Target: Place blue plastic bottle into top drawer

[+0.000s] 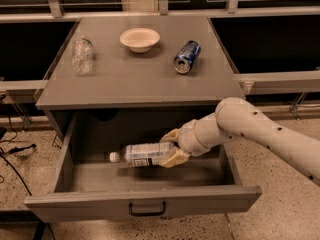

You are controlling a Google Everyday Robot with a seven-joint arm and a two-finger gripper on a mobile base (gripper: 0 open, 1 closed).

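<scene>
Camera view: we see the gripper (pixel 169 149) clamped on the blue plastic bottle (pixel 140 154), held sideways inside the open top drawer (pixel 75 204) — placement underway; next, we judge, comes a gentle lowering and release.

Gripper (pixel 172 146) clamped on blue plastic bottle (pixel 142 154), horizontal inside open top drawer (pixel 145 204); cap points left.
</scene>
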